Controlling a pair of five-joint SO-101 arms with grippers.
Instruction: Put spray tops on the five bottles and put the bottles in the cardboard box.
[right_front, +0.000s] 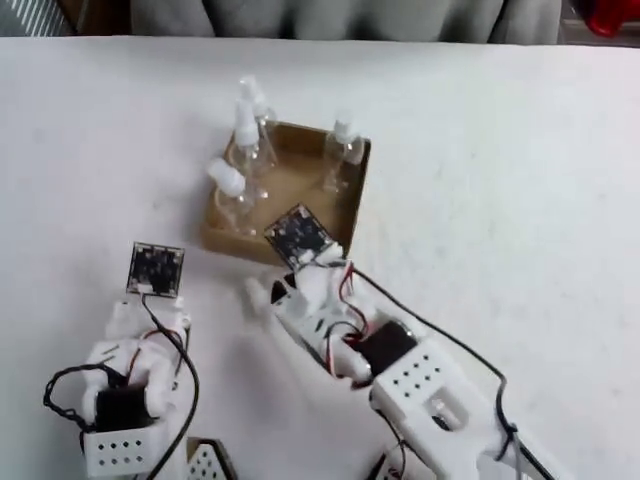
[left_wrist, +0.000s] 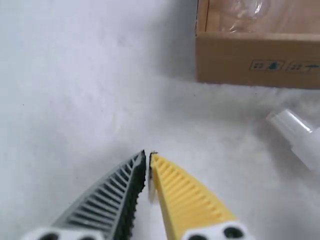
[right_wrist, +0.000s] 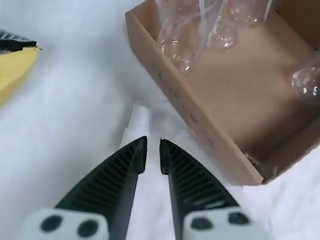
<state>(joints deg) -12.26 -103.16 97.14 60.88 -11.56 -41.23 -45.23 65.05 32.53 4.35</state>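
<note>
A cardboard box (right_front: 225, 240) stands mid-table with several clear bottles upright in it, each with a white spray top, such as one (right_front: 245, 140) at its left and one (right_front: 340, 150) at its right. One more bottle with a white top (left_wrist: 297, 137) lies just outside the box's near wall (right_wrist: 190, 115). My right gripper (right_wrist: 152, 142) hovers over it with its black fingers close together; the white top (right_wrist: 137, 120) pokes out past one finger, and I cannot tell whether they touch. My left gripper (left_wrist: 149, 156) is shut and holds nothing, low over the table left of the box (left_wrist: 250, 60).
The left arm (right_front: 135, 350) sits at the front left and the right arm (right_front: 420, 380) stretches in from the front right. The left gripper's yellow finger (right_wrist: 15, 70) is well away from the loose bottle. White tabletop surrounds the box.
</note>
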